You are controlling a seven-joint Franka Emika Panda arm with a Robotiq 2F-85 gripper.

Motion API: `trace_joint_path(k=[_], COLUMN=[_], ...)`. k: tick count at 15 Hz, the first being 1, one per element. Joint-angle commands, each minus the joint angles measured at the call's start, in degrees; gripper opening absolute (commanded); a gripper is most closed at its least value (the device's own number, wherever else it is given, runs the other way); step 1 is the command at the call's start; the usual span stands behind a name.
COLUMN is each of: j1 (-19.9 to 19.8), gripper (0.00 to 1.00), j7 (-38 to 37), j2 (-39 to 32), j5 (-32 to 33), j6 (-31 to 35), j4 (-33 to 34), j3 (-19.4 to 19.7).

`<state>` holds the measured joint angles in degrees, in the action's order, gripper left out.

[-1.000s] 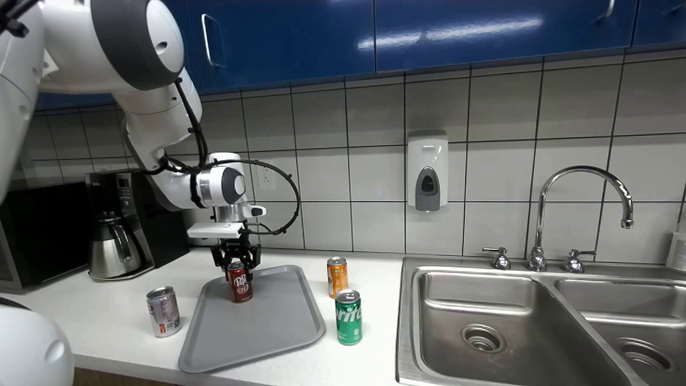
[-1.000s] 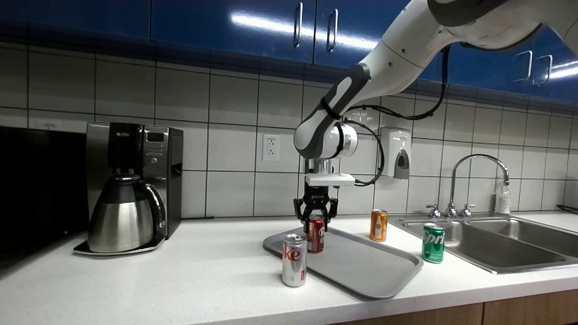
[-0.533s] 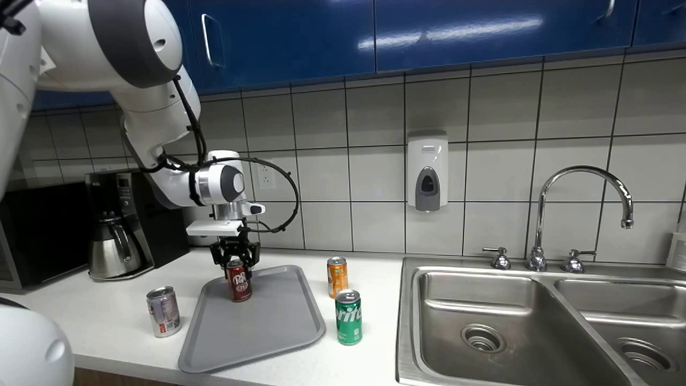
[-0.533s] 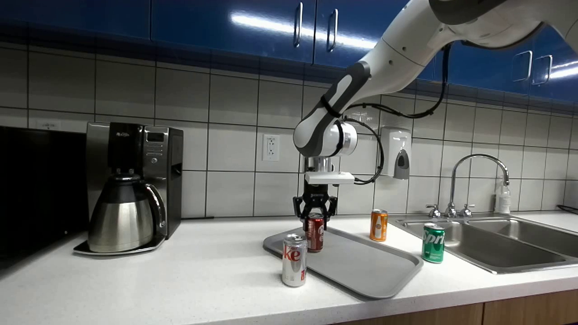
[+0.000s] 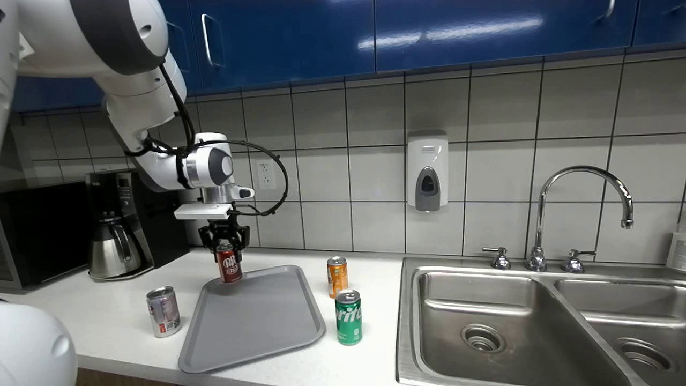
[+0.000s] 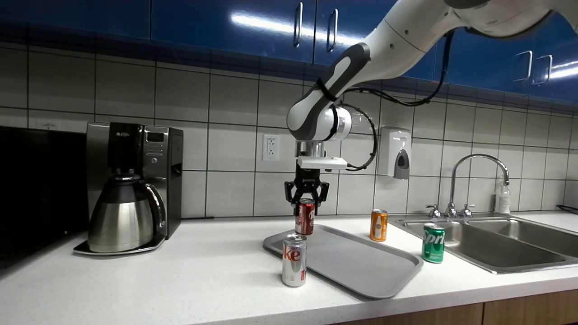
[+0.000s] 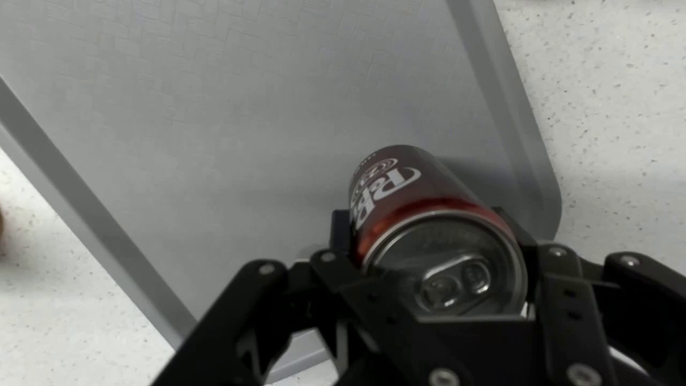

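Far left in an exterior view we get a flat black appliance, then a boxy black-and-steel coffee maker with a metal carafe, rounded and tapering to a black top. A wide stretch of white speckled counter runs from there to a silver can, smooth cylinder, upright on the counter just beside the grey tray. Next, the black gripper, pointing down: we see its jaws closed in from both sides on a red can, parted only by the can's width, holding it near the top. That red can is roughly upright over the tray's back left corner, base looking lifted off; the wrist view gives us its bare metal top and white lettering. Tray is matt, woven-looking texture, rounded corners, low raised rim; its near side comes close to the counter's front edge. Behind the gripper we have a strip of counter, narrower than the stretch on the left, then the tiled wall, pale tiles with dark joints. Right of the tray, an orange can, upright toward the back, and a green can, upright and nearer the front, a gap between them. Both are off the tray, on the counter, left of the sink: steel, two basins, metal rim. Over it we note a chrome faucet, thin arched tube.
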<state>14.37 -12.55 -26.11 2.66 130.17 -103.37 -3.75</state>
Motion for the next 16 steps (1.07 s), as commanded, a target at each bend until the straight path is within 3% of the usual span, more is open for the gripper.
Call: trace_joint_path(k=[1, 16], j1=[0.8, 6.0], gripper=[0.38, 0.38], j7=[-1.2, -2.1], j2=[1.2, -2.8], j5=[0.6, 1.3], j6=[-3.1, -7.3], j4=[2.7, 11.7], j3=[-1.1, -2.6])
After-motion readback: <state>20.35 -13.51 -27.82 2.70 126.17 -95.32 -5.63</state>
